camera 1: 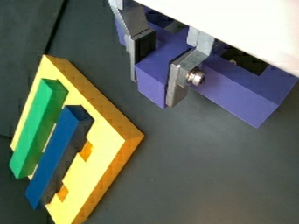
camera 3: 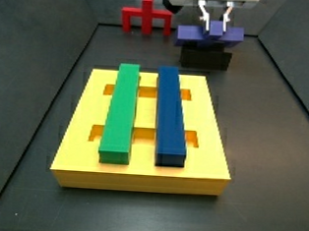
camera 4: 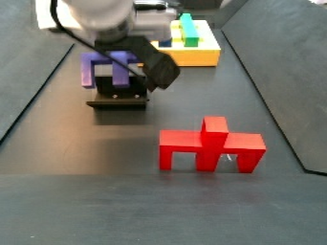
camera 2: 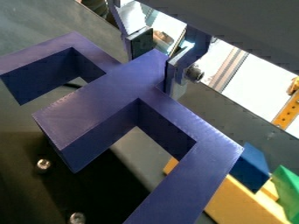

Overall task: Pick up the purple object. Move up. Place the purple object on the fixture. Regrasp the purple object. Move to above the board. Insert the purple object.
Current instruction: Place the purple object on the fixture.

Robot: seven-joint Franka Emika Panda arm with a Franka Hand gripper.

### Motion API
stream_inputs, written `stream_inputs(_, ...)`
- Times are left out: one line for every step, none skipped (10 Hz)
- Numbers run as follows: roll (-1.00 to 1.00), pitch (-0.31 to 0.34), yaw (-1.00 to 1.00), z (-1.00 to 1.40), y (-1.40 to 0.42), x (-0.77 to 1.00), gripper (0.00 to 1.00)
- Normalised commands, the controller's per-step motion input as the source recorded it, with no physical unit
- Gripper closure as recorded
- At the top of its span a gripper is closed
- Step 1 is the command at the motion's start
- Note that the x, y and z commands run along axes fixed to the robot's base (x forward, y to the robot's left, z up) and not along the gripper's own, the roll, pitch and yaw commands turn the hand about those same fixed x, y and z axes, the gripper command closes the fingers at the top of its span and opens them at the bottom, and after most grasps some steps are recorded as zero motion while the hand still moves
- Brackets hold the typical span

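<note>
The purple object (camera 3: 209, 34) is a cross-armed block held just above the dark fixture (camera 3: 204, 58) at the far end of the floor. It also shows in a side view (camera 4: 102, 69) and fills both wrist views (camera 1: 233, 92) (camera 2: 105, 114). My gripper (camera 3: 216, 18) leans at a slant over it, and its silver fingers straddle one arm of the block (camera 1: 160, 74) (camera 2: 155, 68). The pads press on both sides of that arm. The fixture (camera 4: 118, 98) shows plainly under the block.
The yellow board (camera 3: 75, 132) lies in the middle of the floor with a green bar (camera 3: 118, 110) and a blue bar (camera 3: 170, 114) set in it; two crosswise slots beneath them show open. A red piece (camera 4: 211, 145) stands apart from the fixture. Dark walls ring the floor.
</note>
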Motion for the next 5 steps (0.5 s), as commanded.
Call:
stream_inputs(-0.15,-0.097,0.0,-0.28,0.03,0.09,1.0)
stream_inputs(-0.09,-0.063,0.0,-0.21,0.11,0.07,1.0)
stream_inputs(-0.03,0.0,0.0,-0.2,0.16,0.18,1.0)
stream_inputs(0.0,0.0,0.0,-0.23,0.14,0.32,1.0)
stream_inputs(0.0,0.0,-0.03,-0.23,0.12,0.2,1.0)
